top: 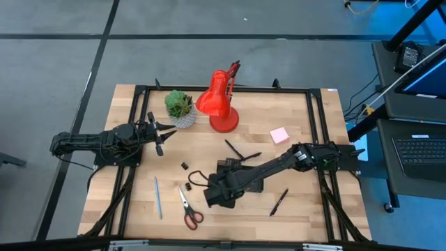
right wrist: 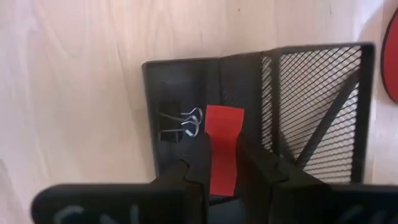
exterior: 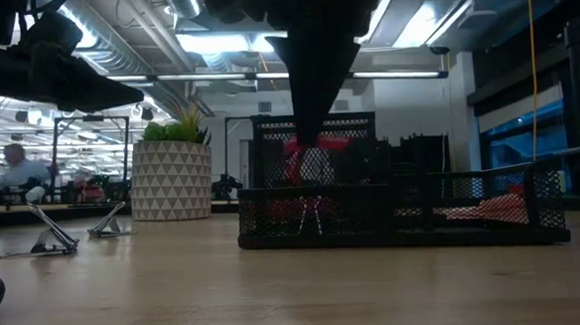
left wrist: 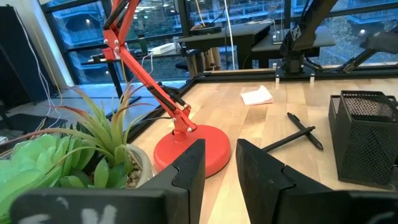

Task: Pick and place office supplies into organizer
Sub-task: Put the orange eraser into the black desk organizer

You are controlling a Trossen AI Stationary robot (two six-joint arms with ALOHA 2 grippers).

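Observation:
My right gripper [right wrist: 225, 171] hangs over the black mesh organizer [right wrist: 249, 81], shut on a small red block [right wrist: 224, 134]. A black clip [right wrist: 180, 123] lies in the compartment under it. In the high view the right arm covers most of the organizer [top: 252, 187]. On the table lie red-handled scissors [top: 188, 209], a blue pen [top: 158, 197], two black pens [top: 237, 150] [top: 279, 202], two clips [top: 185, 166] and a pink pad [top: 279, 134]. My left gripper [top: 159, 136] waits open at the table's left, beside the plant. My right gripper pinches the red block by its two long sides [right wrist: 214, 165] between its two fingers. The fingers come from above, steeply down, and lie along the block. Its free end [right wrist: 224, 115] sticks out past the fingertips over the clip's compartment. Whether it touches the organizer's floor I cannot tell.
A red desk lamp [top: 219, 104] and a green potted plant [top: 180, 106] stand at the table's far side. A black metal frame [top: 223, 89] runs around the wooden table top. Bare wood lies near the front edge, between the scissors and the black pen.

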